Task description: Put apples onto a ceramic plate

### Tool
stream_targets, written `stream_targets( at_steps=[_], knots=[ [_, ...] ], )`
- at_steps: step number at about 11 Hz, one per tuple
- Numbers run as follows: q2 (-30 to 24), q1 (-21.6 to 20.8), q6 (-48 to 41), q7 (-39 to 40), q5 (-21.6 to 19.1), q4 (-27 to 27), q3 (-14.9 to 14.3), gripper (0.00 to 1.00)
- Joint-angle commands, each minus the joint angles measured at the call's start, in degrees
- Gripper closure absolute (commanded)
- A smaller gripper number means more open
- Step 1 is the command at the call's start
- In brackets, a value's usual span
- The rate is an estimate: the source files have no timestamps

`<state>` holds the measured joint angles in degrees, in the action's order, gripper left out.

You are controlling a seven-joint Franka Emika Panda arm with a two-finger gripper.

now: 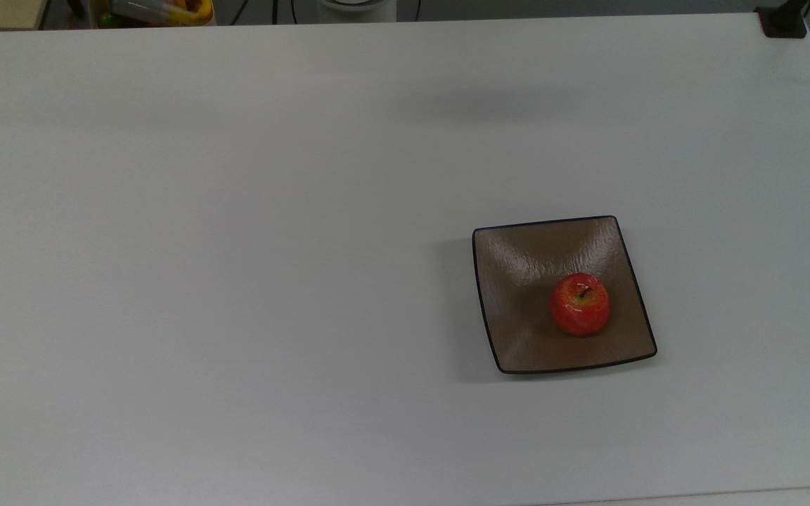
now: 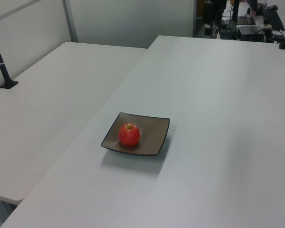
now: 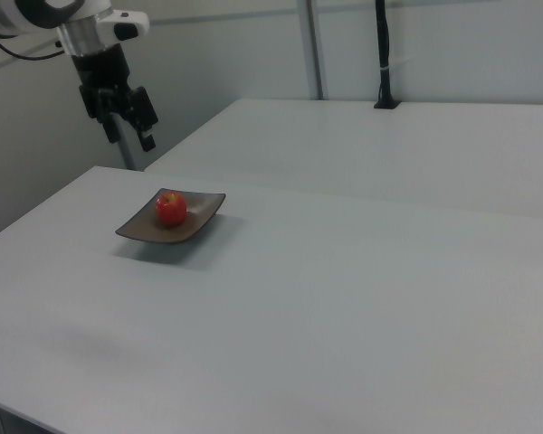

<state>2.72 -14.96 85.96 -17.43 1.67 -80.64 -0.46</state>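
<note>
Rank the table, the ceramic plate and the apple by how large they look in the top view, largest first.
1. The table, by far the largest.
2. The ceramic plate, several times wider than the apple.
3. The apple, smallest, resting on the plate.

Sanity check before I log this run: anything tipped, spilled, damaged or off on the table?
Nothing stands out. The apple sits stem-up inside the ceramic plate, which lies flat on the table. The gripper hangs raised, apart from both.
</note>
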Motion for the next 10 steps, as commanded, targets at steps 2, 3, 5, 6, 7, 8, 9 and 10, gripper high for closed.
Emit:
stream_targets(
  at_steps=[2,3,5,6,7,8,9,10],
  knots=[
    [-13.4,1.9,2.5,-0.9,-2.5,-18.0,0.2,0.00],
    [-12.6,3.1,3.2,-0.1,-2.6,-18.5,0.2,0.00],
    [-11.2,5.6,8.3,3.4,-3.0,-19.6,0.2,0.00],
    [-9.8,5.8,11.0,6.3,-3.1,-19.2,0.1,0.00],
    [-7.7,6.5,13.9,10.0,-3.9,-18.8,0.1,0.00],
    [-4.9,6.7,16.1,10.8,-5.4,-16.6,0.1,0.00],
    [-3.4,6.8,16.0,11.1,-6.1,-14.8,0.0,0.00],
    [-3.6,7.6,15.8,11.2,-6.5,-14.7,0.1,0.00]
  ],
)
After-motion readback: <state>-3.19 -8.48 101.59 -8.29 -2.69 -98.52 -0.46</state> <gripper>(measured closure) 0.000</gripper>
